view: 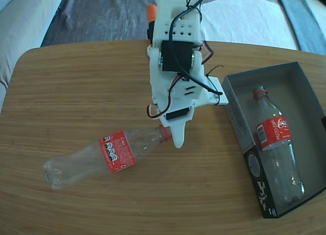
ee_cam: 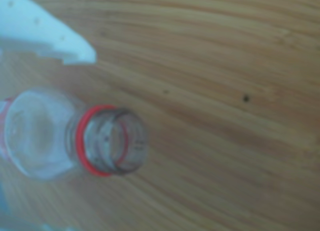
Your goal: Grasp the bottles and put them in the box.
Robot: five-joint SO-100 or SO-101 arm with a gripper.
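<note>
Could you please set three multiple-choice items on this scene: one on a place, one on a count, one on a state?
1. Where is the gripper?
A. Over the box
B. At the neck of the bottle on the table
C. Off the table

2. How many bottles lie inside the box?
A. None
B. One
C. Two

3. How does the bottle on the table stand?
A. Upright
B. On its side
C. Held in the air

Answers:
1. B: in the fixed view the white fingertip sits beside that red neck ring.
2. B: only the bottle in the box lies there.
3. B: it lies flat on the table, its open mouth showing in the wrist view.
</note>
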